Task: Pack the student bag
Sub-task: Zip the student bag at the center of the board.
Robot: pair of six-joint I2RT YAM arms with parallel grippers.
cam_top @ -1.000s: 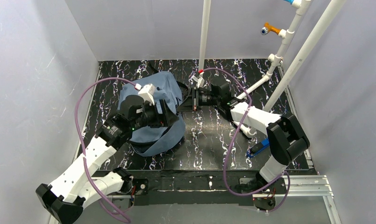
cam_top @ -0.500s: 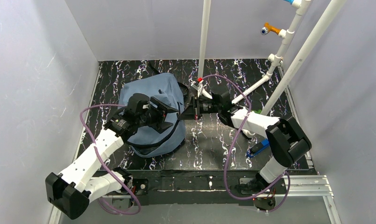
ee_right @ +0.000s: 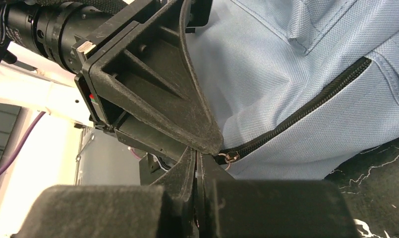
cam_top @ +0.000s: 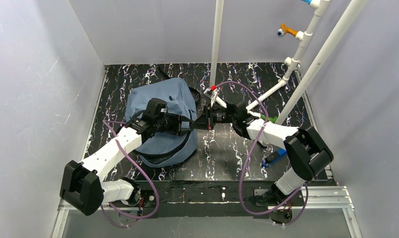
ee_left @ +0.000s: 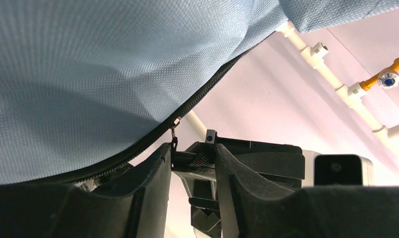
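The right gripper [ee_right: 195, 154] was pressed together beside the zipper pull [ee_right: 230, 157] while the left gripper [ee_left: 192, 151] sat narrowly apart around it, seemingly bracing the student bag [cam_top: 157, 96] for zipping.

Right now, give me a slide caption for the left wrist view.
The bag's zipper pull hangs at the open left claw's fingertips, with the shut right claw facing it.
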